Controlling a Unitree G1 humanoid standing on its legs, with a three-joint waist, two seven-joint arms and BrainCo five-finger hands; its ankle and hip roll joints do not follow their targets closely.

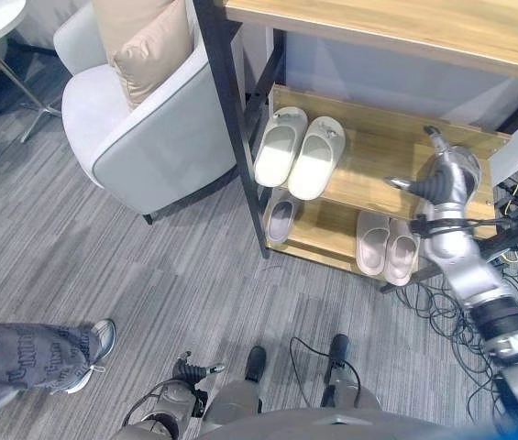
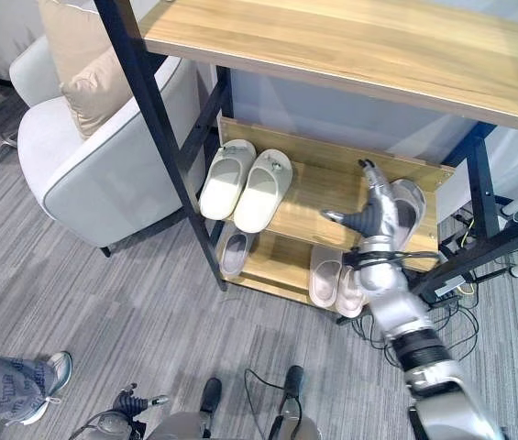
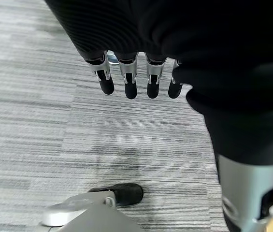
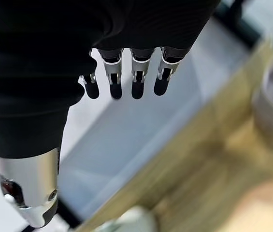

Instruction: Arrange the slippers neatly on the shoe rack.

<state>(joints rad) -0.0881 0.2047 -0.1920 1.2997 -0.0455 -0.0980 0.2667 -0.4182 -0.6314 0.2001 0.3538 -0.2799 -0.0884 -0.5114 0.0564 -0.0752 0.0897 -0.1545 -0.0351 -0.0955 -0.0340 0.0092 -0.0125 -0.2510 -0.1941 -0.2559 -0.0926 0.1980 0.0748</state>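
Right hand (image 2: 380,213), fingers (image 4: 137,82) straight and empty, by a grey slipper (image 2: 412,203); probably light, soft; grasp its strap.

White slipper pair (image 1: 299,151) side by side, middle shelf of shoe rack (image 1: 396,147); grey slipper (image 1: 281,220) and pink pair (image 1: 387,245) on bottom shelf.

Rack (image 2: 240,69): cream pair (image 2: 245,183) side by side on mid shelf, left end. Right hand (image 2: 378,213) over same shelf's right part, fingers straight, just beside grey slipper (image 2: 412,203). Bottom shelf: single slipper (image 2: 232,252) at left, pinkish pair (image 2: 335,278) at right. Armchair (image 2: 84,156) w/ cushion (image 2: 84,60) left of rack. Person's shoe (image 2: 43,385) lower left.
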